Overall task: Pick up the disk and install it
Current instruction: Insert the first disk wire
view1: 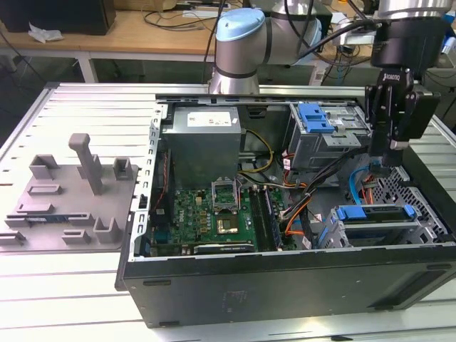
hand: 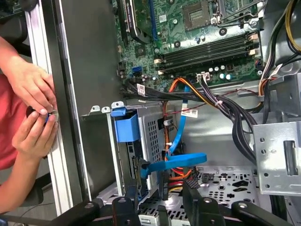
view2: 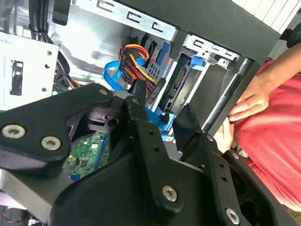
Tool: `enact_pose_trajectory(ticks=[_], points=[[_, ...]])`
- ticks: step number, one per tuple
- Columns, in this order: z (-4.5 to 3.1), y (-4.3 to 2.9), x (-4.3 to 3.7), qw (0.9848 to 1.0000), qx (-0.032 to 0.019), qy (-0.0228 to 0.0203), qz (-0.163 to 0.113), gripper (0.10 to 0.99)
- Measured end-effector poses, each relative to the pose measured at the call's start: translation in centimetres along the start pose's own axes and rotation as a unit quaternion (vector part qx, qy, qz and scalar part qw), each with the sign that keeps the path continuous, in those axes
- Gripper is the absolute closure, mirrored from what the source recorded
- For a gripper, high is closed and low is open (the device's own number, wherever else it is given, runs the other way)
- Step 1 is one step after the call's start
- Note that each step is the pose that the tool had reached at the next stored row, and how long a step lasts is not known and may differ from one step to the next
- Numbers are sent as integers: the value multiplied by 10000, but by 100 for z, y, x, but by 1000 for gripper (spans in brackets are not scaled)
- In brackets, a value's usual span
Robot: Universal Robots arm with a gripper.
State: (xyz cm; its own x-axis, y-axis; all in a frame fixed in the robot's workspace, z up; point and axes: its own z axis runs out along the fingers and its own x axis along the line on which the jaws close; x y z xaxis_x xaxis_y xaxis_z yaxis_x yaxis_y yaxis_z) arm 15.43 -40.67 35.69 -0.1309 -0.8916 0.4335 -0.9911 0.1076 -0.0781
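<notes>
disk [view1: 374, 213] stands on edge, long axis across the exterior view; pincer [view1: 387, 164] gapes empty.

The table [view1: 71, 292] was a pale metal surface of long grooved slats. An open black computer case [view1: 285, 288] lay on its side on it, across the middle and the exterior view's right. Just beside the case, toward the exterior view's left, sat a flat grey fixture plate [view1: 53, 214] bearing several low blocks and one taller post.
</notes>
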Motion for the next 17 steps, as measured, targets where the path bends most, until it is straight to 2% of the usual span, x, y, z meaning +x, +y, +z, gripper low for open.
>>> enact_pose_trajectory(ticks=[3,5,7,13,17], points=[[14,-1,-1,10000,-13,1,-13,596],[25,-33,-9,10000,-19,0,-21,737],[34,-53,-12,10000,-23,2,-25,737],[73,-51,-26,10000,-20,1,-29,737],[111,-28,-41,10000,44,-6,30,737]])
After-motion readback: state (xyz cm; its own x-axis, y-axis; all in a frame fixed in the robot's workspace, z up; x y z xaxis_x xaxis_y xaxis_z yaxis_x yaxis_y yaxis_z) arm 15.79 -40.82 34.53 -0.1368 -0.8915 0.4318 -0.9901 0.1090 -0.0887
